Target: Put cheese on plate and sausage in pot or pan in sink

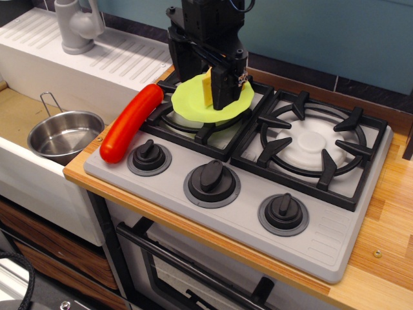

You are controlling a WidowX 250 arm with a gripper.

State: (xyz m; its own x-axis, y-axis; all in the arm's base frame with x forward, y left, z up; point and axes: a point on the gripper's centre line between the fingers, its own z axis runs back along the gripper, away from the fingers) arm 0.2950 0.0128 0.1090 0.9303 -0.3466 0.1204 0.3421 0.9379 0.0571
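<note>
view: single, high front-right | faces: down-left across stove [258, 187] and sink [26, 123] | range: moderately close

Wooden counter [387, 213] under grey stove top [258, 226], beside white sink [39, 174].
</note>
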